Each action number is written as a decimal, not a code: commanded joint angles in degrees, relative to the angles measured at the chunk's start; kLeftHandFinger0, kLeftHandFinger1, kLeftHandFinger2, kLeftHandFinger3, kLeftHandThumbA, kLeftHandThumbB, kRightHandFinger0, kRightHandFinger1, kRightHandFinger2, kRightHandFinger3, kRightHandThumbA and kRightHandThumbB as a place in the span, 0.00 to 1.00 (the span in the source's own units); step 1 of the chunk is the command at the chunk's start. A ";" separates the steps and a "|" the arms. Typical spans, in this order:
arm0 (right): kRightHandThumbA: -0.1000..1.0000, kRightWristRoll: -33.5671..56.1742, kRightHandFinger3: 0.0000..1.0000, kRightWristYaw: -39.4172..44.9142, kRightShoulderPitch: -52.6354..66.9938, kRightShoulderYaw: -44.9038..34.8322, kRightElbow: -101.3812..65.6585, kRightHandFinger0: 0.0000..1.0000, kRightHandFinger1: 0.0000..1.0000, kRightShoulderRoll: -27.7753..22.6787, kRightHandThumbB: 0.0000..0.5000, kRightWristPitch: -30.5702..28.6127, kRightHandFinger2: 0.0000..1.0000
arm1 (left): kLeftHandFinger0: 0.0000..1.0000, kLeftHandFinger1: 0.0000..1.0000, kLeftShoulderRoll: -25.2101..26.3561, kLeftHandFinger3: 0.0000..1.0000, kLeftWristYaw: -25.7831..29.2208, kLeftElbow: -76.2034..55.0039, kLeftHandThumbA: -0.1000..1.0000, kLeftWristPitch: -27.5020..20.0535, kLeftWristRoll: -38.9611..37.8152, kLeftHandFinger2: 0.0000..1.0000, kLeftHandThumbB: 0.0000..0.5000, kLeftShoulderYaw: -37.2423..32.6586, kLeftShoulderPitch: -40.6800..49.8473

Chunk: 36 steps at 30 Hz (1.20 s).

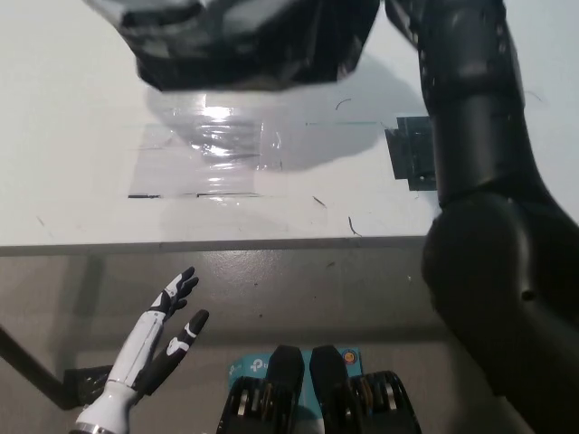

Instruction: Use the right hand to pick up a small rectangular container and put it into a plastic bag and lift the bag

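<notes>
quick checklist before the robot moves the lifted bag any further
1. Grey plastic bag off the white table: ok, only its bottom shows at the top edge, its shadow below it.
2. Black right arm reaches up to the bag: ok; the right hand is out of frame, so grip cannot tell.
3. Small rectangular container inside the bag: cannot tell.
4. White left hand resting clear, open, below the table edge: ok.
5. Shiny clear tape patch on the table, apart from the bag: ok.
</notes>
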 commanded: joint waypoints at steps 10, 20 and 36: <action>0.59 14.05 0.92 -7.23 -13.62 2.09 -9.13 0.00 0.29 -0.92 0.00 0.01 0.68 | 1.00 1.00 0.85 1.00 -1.04 -3.08 0.85 0.07 0.07 1.00 0.40 -0.42 -2.26; 0.59 9.30 0.85 -4.29 -7.78 4.65 2.26 0.00 0.21 -0.06 0.04 -2.56 0.66 | 1.00 1.00 1.40 1.00 -0.90 -3.23 0.86 0.21 0.82 1.00 0.36 -1.01 -3.34; 0.49 8.06 0.97 -3.35 -4.52 7.98 5.03 0.00 0.26 0.96 0.05 -6.35 0.68 | 1.00 1.00 1.83 1.00 -0.96 -2.97 0.79 -0.52 1.24 1.00 0.37 -1.70 -2.86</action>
